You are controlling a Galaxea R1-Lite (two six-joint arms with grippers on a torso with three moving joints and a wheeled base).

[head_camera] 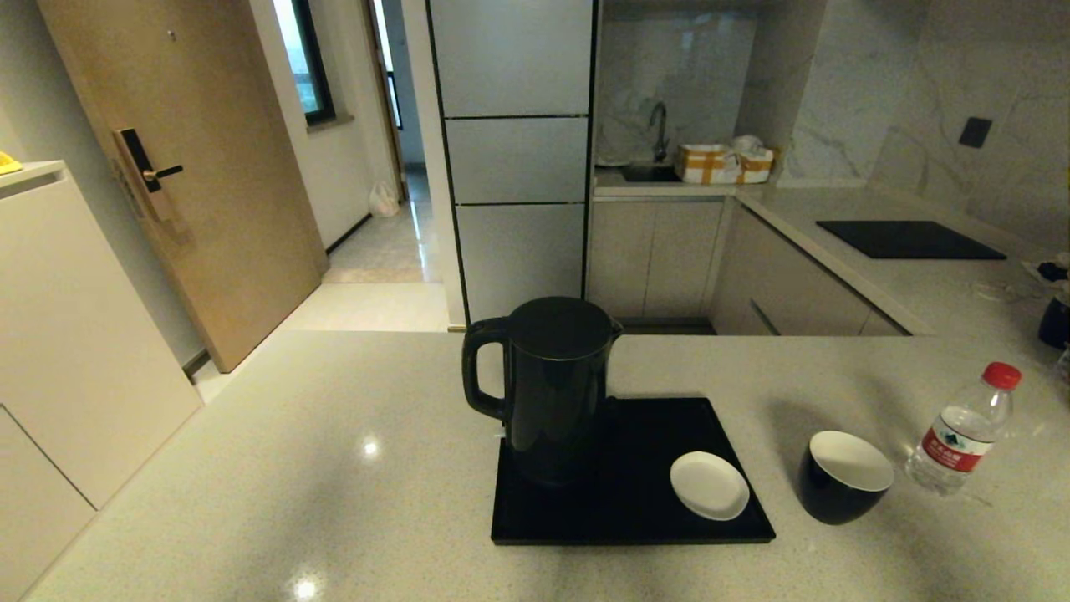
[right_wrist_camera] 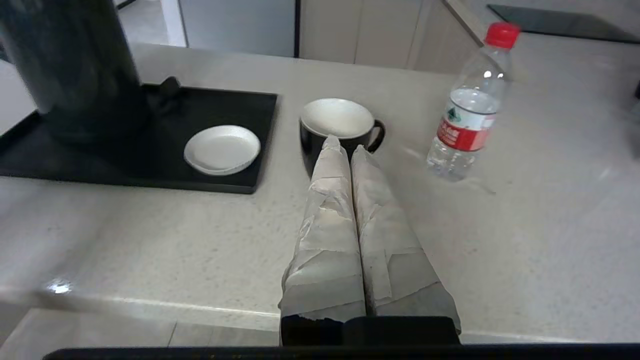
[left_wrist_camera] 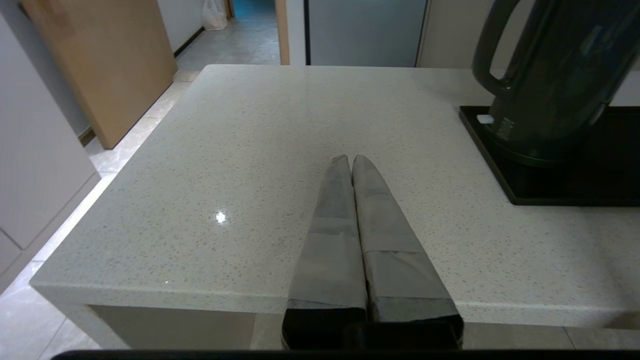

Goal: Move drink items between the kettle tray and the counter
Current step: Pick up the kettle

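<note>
The tall black kettle (head_camera: 552, 385) stands on the left part of the flat black tray (head_camera: 627, 510), its handle to the left. Right of the tray, on the pale speckled counter (head_camera: 292, 468), sits the black cup (head_camera: 844, 475) with a white inside, and further right the clear bottle (head_camera: 961, 431) with red cap and label stands upright. Neither arm shows in the head view. My right gripper (right_wrist_camera: 345, 144) is shut and empty, low over the counter's front, just short of the cup (right_wrist_camera: 340, 125). My left gripper (left_wrist_camera: 350, 159) is shut and empty over bare counter, left of the tray (left_wrist_camera: 550, 185).
A small white saucer (head_camera: 709, 485) lies on the tray's right side. A black cooktop panel (head_camera: 909, 239) is set in the far right counter, with dark objects (head_camera: 1055, 318) at the right edge. The counter's left edge drops to the floor beside a wooden door (head_camera: 192, 167).
</note>
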